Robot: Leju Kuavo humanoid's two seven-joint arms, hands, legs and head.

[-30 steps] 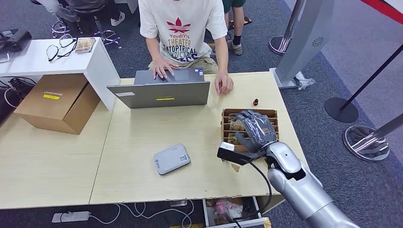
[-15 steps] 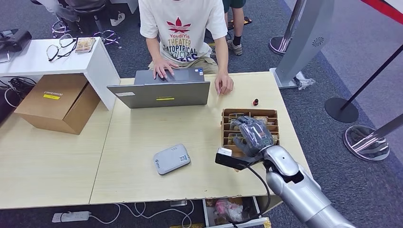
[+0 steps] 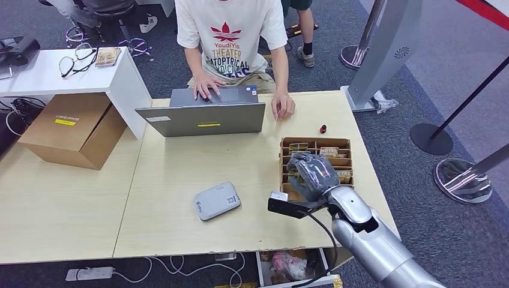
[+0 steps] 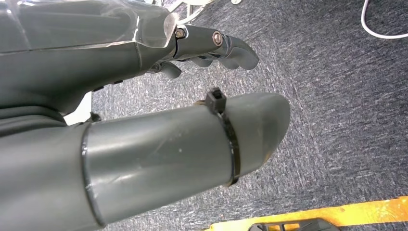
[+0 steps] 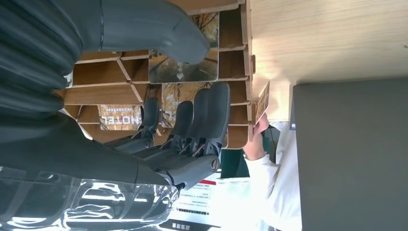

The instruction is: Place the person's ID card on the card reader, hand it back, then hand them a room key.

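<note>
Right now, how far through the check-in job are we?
ID steps look done: the card reader is bare and the person's hand rests on the desk. In hand: the right hand is over the wooden card tray, a room key card pressed between thumb and fingers. Left: taking it out and handing it over. The left hand hangs idle.

A laptop (image 3: pixel 201 115) stands at the far side of the table (image 3: pixel 180 228), with a person (image 3: pixel 231 42) seated behind it. The card reader (image 3: pixel 216 201) lies nearer the front, about mid-table. To its right sits a divided box (image 3: pixel 342 144) with cards (image 5: pixel 183 67) in its compartments; the right hand (image 3: pixel 312 174) is above the box's near part. A small object (image 3: pixel 323 128) lies just behind the box. Left of the laptop, a cardboard box (image 3: pixel 72 129) rests on the table.
</note>
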